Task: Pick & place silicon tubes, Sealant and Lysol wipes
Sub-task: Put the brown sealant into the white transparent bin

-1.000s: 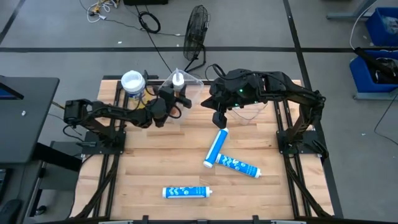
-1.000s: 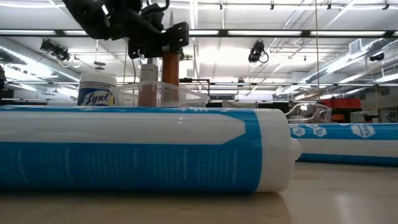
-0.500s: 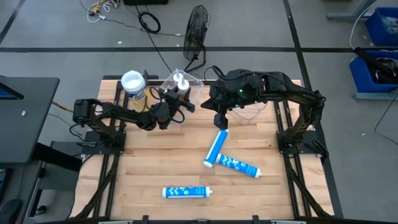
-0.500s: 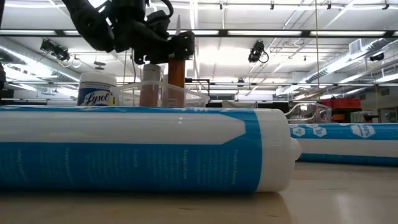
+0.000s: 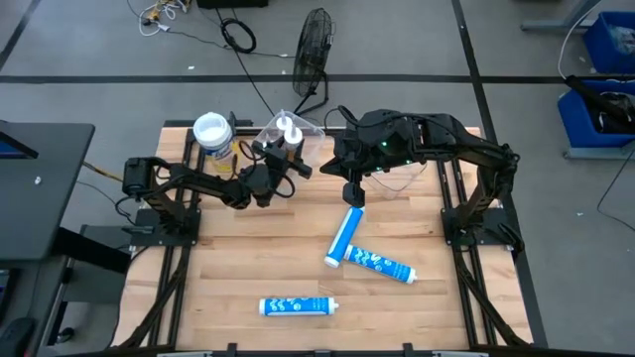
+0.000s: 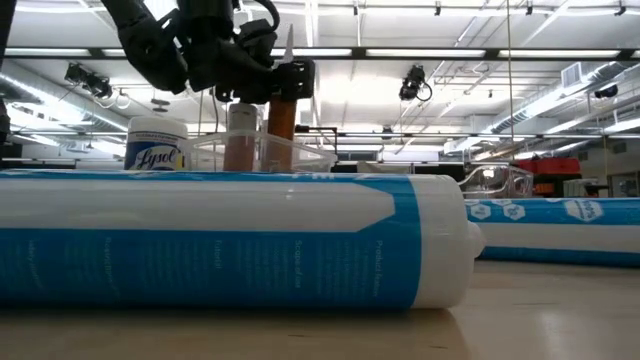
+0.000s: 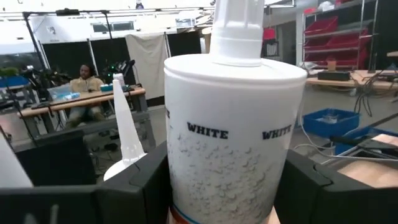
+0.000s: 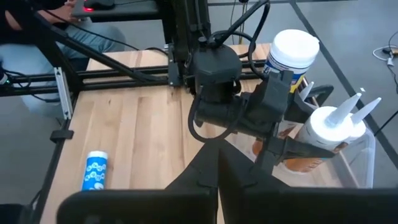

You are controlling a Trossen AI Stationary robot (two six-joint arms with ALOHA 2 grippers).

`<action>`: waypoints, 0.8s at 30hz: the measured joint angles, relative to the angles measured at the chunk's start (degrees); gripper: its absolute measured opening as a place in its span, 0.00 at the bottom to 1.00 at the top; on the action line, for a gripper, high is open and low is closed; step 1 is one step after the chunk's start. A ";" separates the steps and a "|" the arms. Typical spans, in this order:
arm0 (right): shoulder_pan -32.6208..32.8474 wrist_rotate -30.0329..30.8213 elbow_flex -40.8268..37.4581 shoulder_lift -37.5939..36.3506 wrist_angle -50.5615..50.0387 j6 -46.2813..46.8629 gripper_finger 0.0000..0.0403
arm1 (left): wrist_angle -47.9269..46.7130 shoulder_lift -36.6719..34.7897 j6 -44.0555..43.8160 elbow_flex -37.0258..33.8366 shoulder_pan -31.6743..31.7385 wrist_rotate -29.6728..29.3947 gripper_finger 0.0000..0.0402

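Note:
A clear bin (image 5: 310, 135) at the table's far middle holds two orange-brown tubes with white nozzles, both upright. My left gripper (image 5: 286, 157) is shut on one tube (image 7: 230, 143); the other tube (image 6: 240, 135) stands beside it. The Lysol wipes (image 5: 211, 133), a yellow canister with a white lid, stand left of the bin. My right gripper (image 5: 352, 190) hangs shut above a blue-and-white tube (image 5: 344, 234), holding nothing. My left gripper pinches the tube's upper body (image 7: 180, 180), just under its white cap, between the two fingers (image 7: 140, 186). The fingers come in about level from the table's left and lie across the tube. The tube stands upright with its lower end inside the clear bin (image 6: 300, 152).
Three blue-and-white tubes lie on the wooden table: the one under my right gripper, one (image 5: 379, 264) crossing its lower end, and one (image 5: 298, 306) near the front edge. A second clear container (image 5: 397, 178) sits under the right arm. A person sits beyond the table (image 7: 84, 87).
My left gripper has sunk with its tube and rolled a little, so the tube now stands lower in the clear bin, close beside the other tube. The gripper stays shut on it.

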 joint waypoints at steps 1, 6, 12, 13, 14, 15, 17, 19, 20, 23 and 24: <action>0.00 0.02 0.00 0.00 0.00 -0.16 0.00 | 0.16 0.00 0.03 0.00 0.00 -0.02 0.54; 0.00 0.02 0.00 0.00 0.02 -0.20 0.00 | 0.34 0.00 0.22 0.00 -0.51 -0.13 0.54; -0.04 0.02 0.00 0.00 0.03 -0.20 0.00 | 1.07 0.05 2.46 -0.06 -1.56 0.11 0.54; -0.04 0.03 0.00 0.00 0.04 -0.20 0.00 | 1.11 0.05 3.14 -0.05 -1.64 0.11 0.54; -0.04 0.07 0.00 0.00 0.04 -0.19 0.00 | 1.38 0.05 3.88 -0.07 -1.70 0.20 0.54; -0.04 0.09 0.00 0.00 0.05 -0.16 0.00 | 1.45 -0.10 4.59 -0.07 -1.86 0.22 0.54; -0.04 0.11 0.00 0.00 0.07 0.24 0.00 | 1.94 -0.26 5.87 -0.07 -1.90 0.40 0.54; -0.04 0.17 0.00 0.00 0.09 0.26 0.00 | 2.97 -0.28 7.30 -0.04 -1.91 0.66 0.54; -0.04 0.19 -0.01 0.00 0.09 0.28 0.00 | 3.71 -0.28 7.88 -0.07 -2.06 0.69 0.54; -0.04 0.20 0.00 0.00 0.15 0.44 0.00 | 5.00 -0.39 9.01 -0.04 -2.55 2.39 0.54; -0.04 0.20 0.00 0.00 0.15 0.44 0.00 | 4.97 -0.39 9.00 -0.03 -2.84 2.65 0.54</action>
